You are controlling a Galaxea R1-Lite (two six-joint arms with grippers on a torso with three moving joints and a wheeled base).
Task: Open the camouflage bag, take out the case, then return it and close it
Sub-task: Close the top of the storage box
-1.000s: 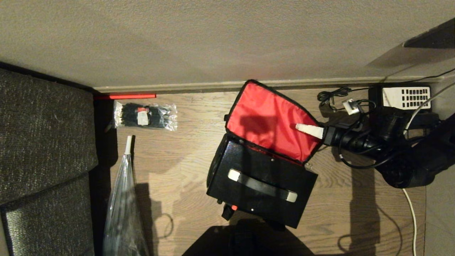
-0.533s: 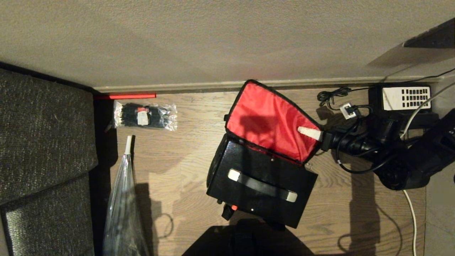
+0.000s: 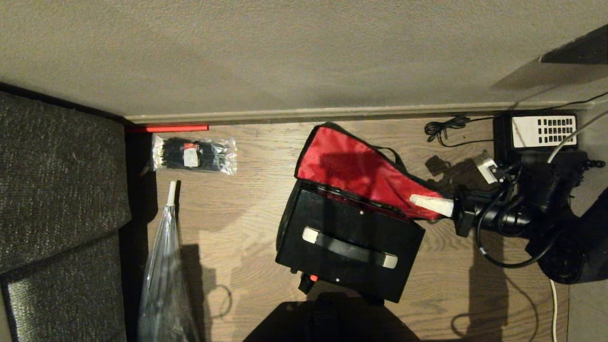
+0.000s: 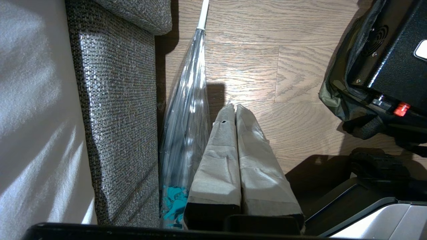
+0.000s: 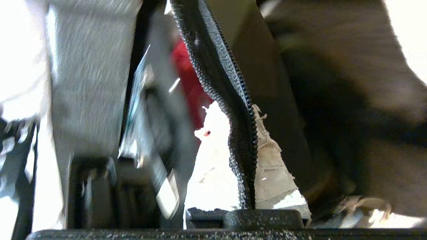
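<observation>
Right gripper (image 3: 431,205) jaws gripping the camouflage bag (image 3: 349,213) by its red lid's zipper edge (image 5: 230,100), case (image 3: 349,249) lying inside, left gripper (image 4: 236,111) jaws closed, idling.

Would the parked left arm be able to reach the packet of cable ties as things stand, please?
Probably yes: bare floor surrounds the cable-tie packet, though the clear folded umbrella lies beside the left gripper.
</observation>
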